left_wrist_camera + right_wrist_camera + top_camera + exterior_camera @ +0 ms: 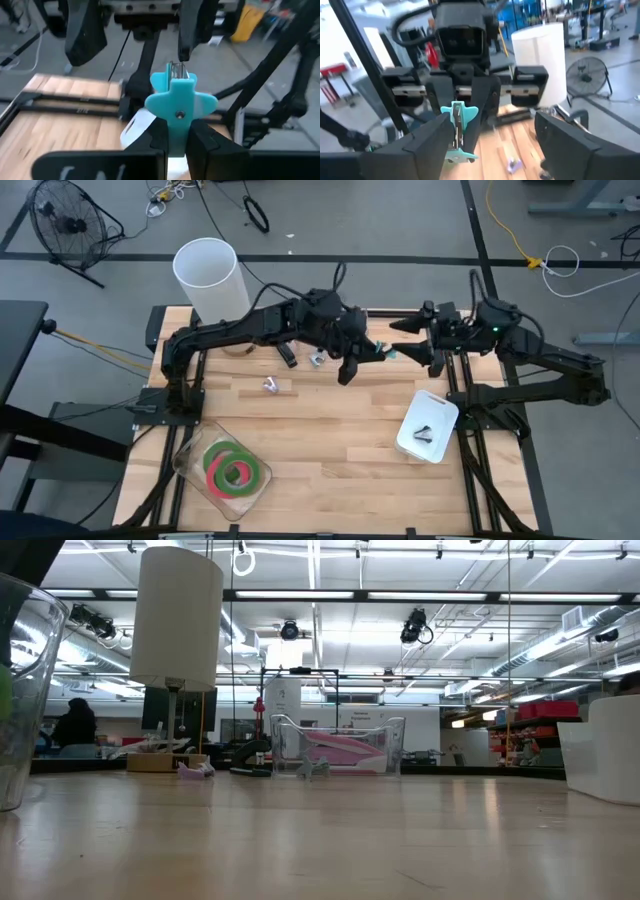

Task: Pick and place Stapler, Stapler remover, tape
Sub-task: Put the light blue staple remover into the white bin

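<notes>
Three tape rolls (233, 470), two green and one pink-red, are lying in a clear tray (190, 471) at the table's near left. Farther back, above mid-table, a teal staple remover (179, 100) is being clamped by the left gripper (358, 360). Facing it, the right gripper (415, 345) is being held with fingers spread apart.

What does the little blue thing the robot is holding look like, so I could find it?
Look above the far middle of the wooden table, between the two dark arms. The left gripper pinches a small teal staple remover with wing-shaped handles and metal claws. It is the only teal thing, and it is held in the air.
</notes>
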Available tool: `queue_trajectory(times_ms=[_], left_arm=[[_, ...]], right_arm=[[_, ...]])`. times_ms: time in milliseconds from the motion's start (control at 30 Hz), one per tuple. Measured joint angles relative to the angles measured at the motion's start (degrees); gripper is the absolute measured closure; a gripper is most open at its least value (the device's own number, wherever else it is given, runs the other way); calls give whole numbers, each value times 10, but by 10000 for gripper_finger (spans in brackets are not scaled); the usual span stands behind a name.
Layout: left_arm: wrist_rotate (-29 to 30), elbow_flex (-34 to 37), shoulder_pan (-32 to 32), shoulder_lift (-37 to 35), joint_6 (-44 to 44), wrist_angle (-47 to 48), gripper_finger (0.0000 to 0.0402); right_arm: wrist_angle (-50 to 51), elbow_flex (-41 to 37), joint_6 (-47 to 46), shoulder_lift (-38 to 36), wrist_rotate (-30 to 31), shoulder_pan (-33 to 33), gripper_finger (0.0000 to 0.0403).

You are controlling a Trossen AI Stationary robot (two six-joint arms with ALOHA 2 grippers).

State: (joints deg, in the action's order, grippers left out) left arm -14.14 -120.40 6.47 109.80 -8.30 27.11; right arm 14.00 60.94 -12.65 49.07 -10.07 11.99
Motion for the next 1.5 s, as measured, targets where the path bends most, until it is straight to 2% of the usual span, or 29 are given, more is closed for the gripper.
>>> queue_trajectory(times_ms=[233, 533, 667, 767, 1000, 1233, 1500], left_arm=[[-41, 0, 10, 0, -1, -76, 352], [-40, 0, 13, 0, -1, -109, 365], [-39, 0, 14, 0, -1, -134, 352], [-40, 0, 15, 0, -1, -135, 346], [-36, 0, 18, 0, -1, -136, 365], [-24, 0, 17, 0, -1, -136, 345], [-24, 0, 17, 0, -1, -134, 365]], right_arm=[[-55, 0, -29, -8, -15, 0, 103], [-105, -1, -49, -6, -20, 0, 103], [-113, -1, -59, -7, -30, 0, 103], [-113, -1, -64, -6, -35, 0, 103], [-112, -1, -65, -1, -30, 0, 103], [-111, -1, -61, 15, -30, 0, 103], [-113, -1, -53, 17, -30, 0, 103]])
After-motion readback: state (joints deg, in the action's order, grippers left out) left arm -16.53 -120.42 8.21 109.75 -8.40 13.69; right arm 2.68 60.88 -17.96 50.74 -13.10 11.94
